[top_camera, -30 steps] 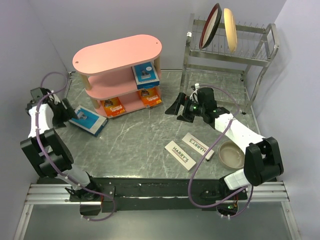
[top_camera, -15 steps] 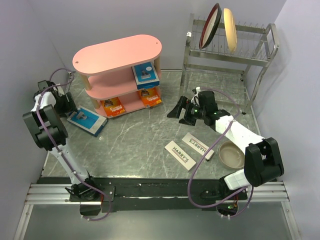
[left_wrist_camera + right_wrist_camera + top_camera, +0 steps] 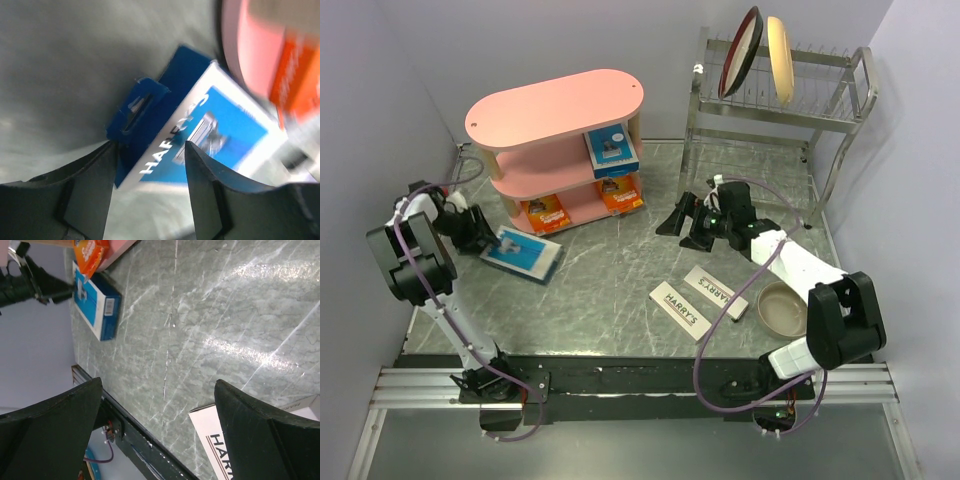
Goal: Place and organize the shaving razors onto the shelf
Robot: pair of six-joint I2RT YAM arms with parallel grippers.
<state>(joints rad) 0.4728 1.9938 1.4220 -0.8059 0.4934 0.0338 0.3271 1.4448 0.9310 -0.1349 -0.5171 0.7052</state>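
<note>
Shelf (image 3: pixel 555 110): 3 of 6 packs in, i.e. blue-white card (image 3: pixel 611 152) mid tier, orange cards (image 3: pixel 545 213) bottom tier.
Pending on tabletop (image 3: pixel 620 265): 2nd blue-white card (image 3: pixel 525 252), HARRY'S boxes (image 3: pixel 680 308) x2.
L fingers (image 3: pixel 85 195) astride 2nd card's tab end; pinch can't tell.
R fingers (image 3: pixel 55 425) spread, empty.

My left wrist view blurs the shelf (image 3: pixel 250 40) and an orange card (image 3: pixel 295 85) at two o'clock. The right wrist view crops a white box (image 3: pixel 222 440) at five o'clock.
</note>
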